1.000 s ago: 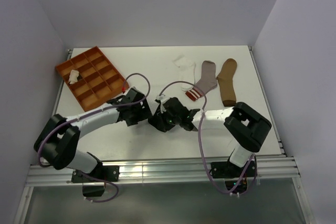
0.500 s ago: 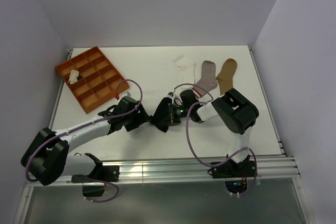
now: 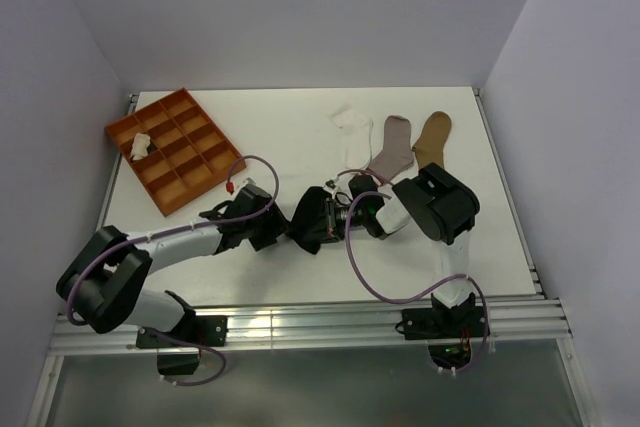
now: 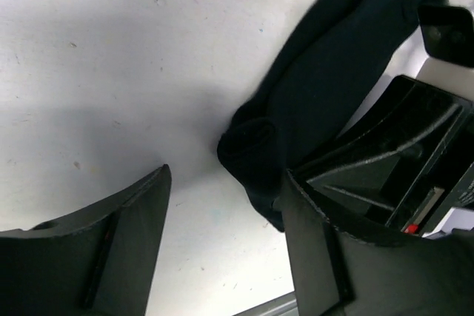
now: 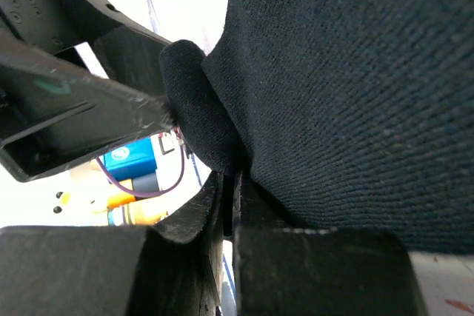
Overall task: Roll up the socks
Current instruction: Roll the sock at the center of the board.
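A black sock lies crumpled on the white table between my two grippers. My right gripper is shut on its fabric; in the right wrist view the black sock fills the frame above the pinched right gripper. My left gripper is open, and the rolled end of the black sock sits just inside its right finger. A white sock, a grey sock and a tan sock lie flat at the back. A cream sock rests in the tray.
An orange compartment tray sits at the back left, close behind the left arm. The right arm's elbow covers the near ends of the grey and tan socks. Purple cables loop over both arms. Walls close in on three sides.
The left gripper has slid right up to the black sock and its jaws have narrowed somewhat. The right arm has folded inward, its elbow moving back and left, still gripping the sock.
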`<action>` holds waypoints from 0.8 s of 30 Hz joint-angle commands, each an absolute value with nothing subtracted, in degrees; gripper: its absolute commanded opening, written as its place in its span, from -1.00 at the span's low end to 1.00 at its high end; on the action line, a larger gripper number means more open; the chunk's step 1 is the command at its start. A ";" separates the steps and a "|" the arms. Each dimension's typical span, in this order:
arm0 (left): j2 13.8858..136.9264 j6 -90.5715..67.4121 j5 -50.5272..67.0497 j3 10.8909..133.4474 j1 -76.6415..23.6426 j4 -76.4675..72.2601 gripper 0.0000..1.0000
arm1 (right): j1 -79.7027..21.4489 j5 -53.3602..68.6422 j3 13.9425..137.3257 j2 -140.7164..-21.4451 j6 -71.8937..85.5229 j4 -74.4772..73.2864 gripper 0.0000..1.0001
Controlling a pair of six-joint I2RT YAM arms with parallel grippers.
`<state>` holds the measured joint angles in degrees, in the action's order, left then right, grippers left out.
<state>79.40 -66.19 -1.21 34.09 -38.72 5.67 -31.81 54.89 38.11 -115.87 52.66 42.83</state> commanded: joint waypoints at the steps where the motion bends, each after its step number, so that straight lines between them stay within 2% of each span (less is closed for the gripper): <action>1: 80.59 -69.08 -2.37 36.03 -39.02 3.96 0.31 | -31.47 50.80 35.42 -118.92 53.00 38.67 -1.00; 10: 84.11 -69.79 -3.87 37.17 -38.94 3.16 0.11 | -31.46 50.36 35.60 -119.53 53.44 38.58 -1.00; 17: 88.67 -69.43 -1.59 37.53 -39.02 4.22 -0.22 | -31.46 49.49 35.68 -118.65 52.91 37.97 -1.00; 18: 89.20 -69.43 -1.41 37.79 -38.94 4.48 -0.34 | -31.46 49.22 35.94 -118.04 52.21 37.19 -1.00; 22: 91.66 -67.68 -1.41 39.37 -39.20 7.28 -0.57 | -31.55 47.64 36.12 -115.93 48.79 33.23 -0.99; 23: 92.10 -67.15 -1.32 39.72 -39.29 7.82 -0.62 | -31.64 47.03 36.12 -115.23 47.91 32.35 -0.96; 24: 92.54 -66.28 -0.80 40.68 -39.29 8.34 -0.67 | -31.64 46.15 36.30 -113.66 45.90 29.73 -0.79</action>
<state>89.41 -69.21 -0.73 39.66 -38.72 2.79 -31.62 53.87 37.56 -114.91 53.08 41.63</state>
